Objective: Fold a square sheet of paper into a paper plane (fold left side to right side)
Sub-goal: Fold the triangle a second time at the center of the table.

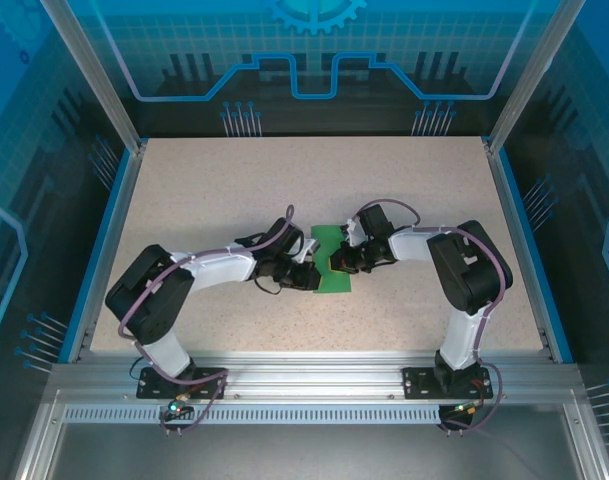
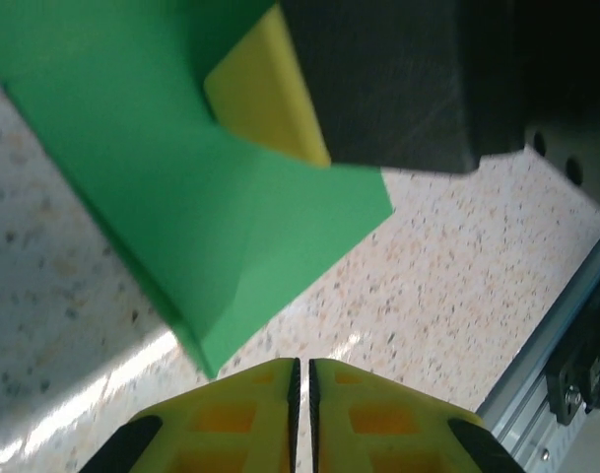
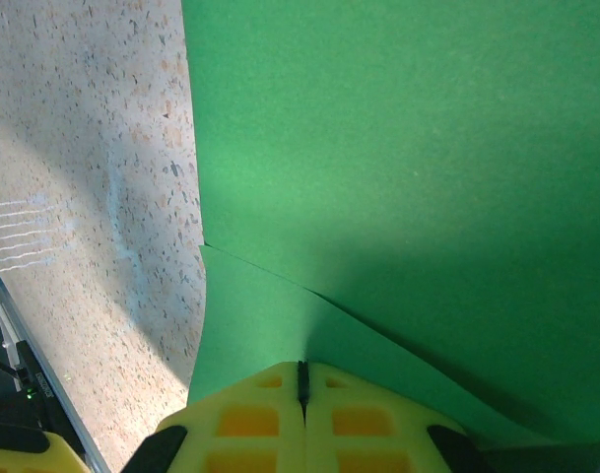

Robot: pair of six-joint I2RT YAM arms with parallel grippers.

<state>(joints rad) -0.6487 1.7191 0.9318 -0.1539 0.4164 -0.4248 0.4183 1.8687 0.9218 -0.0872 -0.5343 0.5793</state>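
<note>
From the top external camera I see the square sheet of paper point(image 1: 336, 283) lying near the middle of the speckled table point(image 1: 384, 180). It sits right between my two arms, which reach in from either side and meet over it. The left gripper point(image 1: 309, 275) is at the sheet's left edge and the right gripper point(image 1: 341, 260) is on the sheet from the right.

On the left wrist camera, the left gripper's yellow fingers point(image 2: 250, 414) are drawn together with only a thin slit between them, and nothing is caught in that slit. The nearest green corner ends just short of the fingertips and a little to their left. The paper here is not flat. A crease runs across it, and its left edge throws a shadow on the tabletop. Above it, one yellow finger of the right gripper and its black body sit on the green surface (the aluminium frame rail point(image 2: 556, 335) shows at the lower right).

On the right wrist camera, the right gripper's fingers point(image 3: 250, 419) are pressed to a hairline seam on the paper. Two green layers overlap there, with the upper layer's edge running diagonally just ahead of the fingertips. The sheet looks pinched at that seam.
</note>
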